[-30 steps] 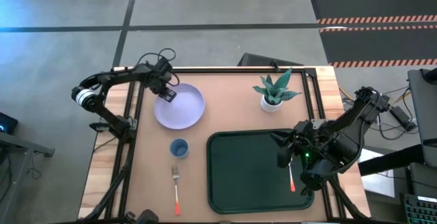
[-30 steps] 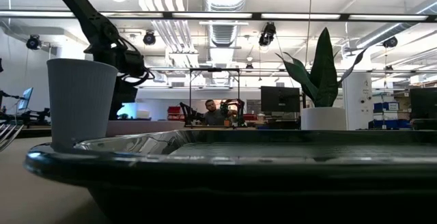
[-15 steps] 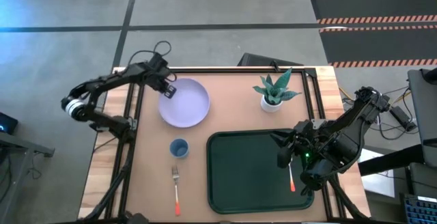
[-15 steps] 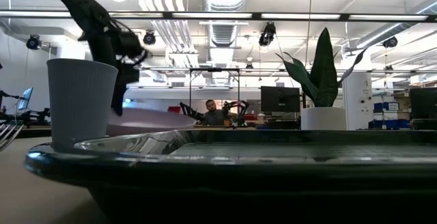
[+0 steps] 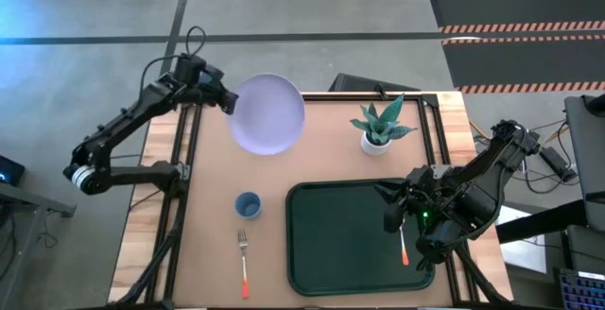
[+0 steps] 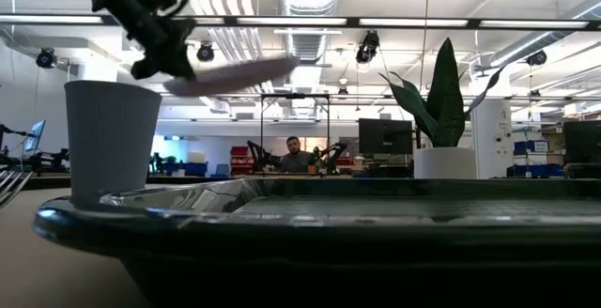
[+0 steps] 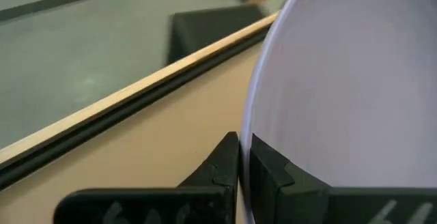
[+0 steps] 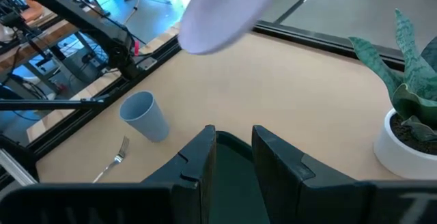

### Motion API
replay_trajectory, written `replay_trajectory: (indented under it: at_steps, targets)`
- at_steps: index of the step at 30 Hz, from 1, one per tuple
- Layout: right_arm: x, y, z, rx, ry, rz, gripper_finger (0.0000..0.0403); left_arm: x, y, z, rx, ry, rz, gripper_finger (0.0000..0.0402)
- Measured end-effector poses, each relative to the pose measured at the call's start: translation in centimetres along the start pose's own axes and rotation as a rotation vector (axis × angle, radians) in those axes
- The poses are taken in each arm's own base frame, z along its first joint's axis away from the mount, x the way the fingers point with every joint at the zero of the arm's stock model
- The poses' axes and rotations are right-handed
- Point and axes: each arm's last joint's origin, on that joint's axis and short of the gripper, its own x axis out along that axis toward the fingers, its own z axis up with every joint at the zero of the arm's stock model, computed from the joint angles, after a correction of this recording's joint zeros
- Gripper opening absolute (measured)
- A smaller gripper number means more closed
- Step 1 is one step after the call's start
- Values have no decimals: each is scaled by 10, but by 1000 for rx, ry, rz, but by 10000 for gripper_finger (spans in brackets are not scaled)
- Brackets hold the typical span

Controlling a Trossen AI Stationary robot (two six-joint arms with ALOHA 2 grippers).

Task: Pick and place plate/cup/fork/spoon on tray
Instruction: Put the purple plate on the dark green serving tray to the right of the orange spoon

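Left claw (image 5: 225, 104) is pinched tight on the rim of the plate (image 5: 268, 113), and from my seat I see the dish well clear of the table (image 5: 321, 154), hanging over the far edge just left of centre, about eleven o'clock from the table's middle. From table height the plate (image 6: 230, 75) sits high and tilted, with the left claw (image 6: 161, 64) at its lower end. On the left wrist camera my two dark fingers (image 7: 218, 173) meet on the plate's edge (image 7: 341, 80), the pale face of the dish filling most of that side.

Right claw (image 5: 390, 206) hovers over the one o'clock part of the tray (image 5: 345, 234), its fingers (image 8: 198, 159) a narrow gap apart with nothing between them. Just beside it, at the tray's right end, the spoon (image 5: 404, 246) lies on the green surface, handle pointing toward six o'clock.

I see the cup (image 5: 248, 203) upright on the table just off the tray's left edge, at nine o'clock from it. Below the cup, toward seven o'clock, the fork (image 5: 244, 261) lies on the tan table covering, tines toward the cup. A potted plant (image 5: 378, 129) stands at twelve o'clock from the tray, near the table's far edge. The right wrist camera gives me the cup (image 8: 145, 116), the fork (image 8: 117, 157) and the plant's pot (image 8: 406, 142) again, with the plate (image 8: 229, 9) up in the air beyond them.
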Motion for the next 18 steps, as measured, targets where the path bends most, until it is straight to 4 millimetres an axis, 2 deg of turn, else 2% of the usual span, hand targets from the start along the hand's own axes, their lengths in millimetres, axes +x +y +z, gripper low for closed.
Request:
replay_trajectory:
  at_steps: [8, 18]
  targets:
    - [0, 0, 0, -9, -14, -1, 86, -4, -30, -5, 10, 24, -186, 1]
    - [-2, -2, 3, -5, -28, 3, 86, 10, -97, -12, 136, 32, -399, 0]
